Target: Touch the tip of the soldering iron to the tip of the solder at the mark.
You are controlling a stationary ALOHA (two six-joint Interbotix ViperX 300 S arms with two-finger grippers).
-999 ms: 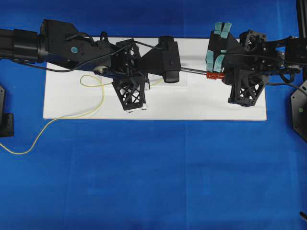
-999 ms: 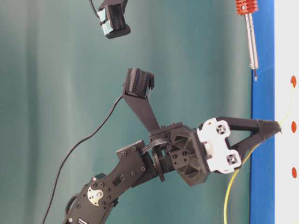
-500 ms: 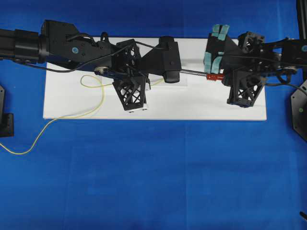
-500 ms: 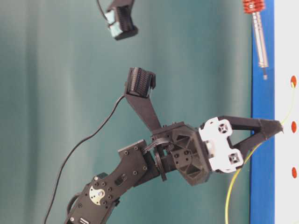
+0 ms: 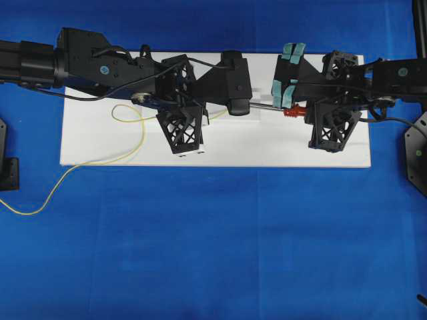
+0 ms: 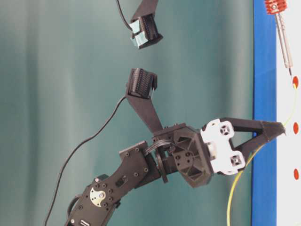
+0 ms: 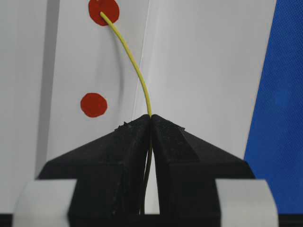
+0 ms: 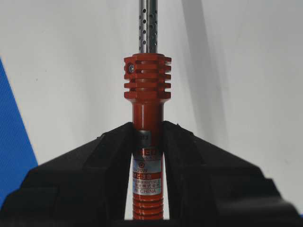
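Blue cloth (image 5: 213, 253) covers table, teal backdrop (image 6: 61, 94) behind. White board (image 5: 267, 143) lies on cloth, landmark here. Left gripper (image 7: 151, 118) over board, pressed together on solder (image 7: 135, 71); wire tip rests on upper red mark (image 7: 103, 9). Right gripper (image 8: 147, 130) above board's right half, pinching soldering iron (image 8: 147, 90), tip just short of the mark.
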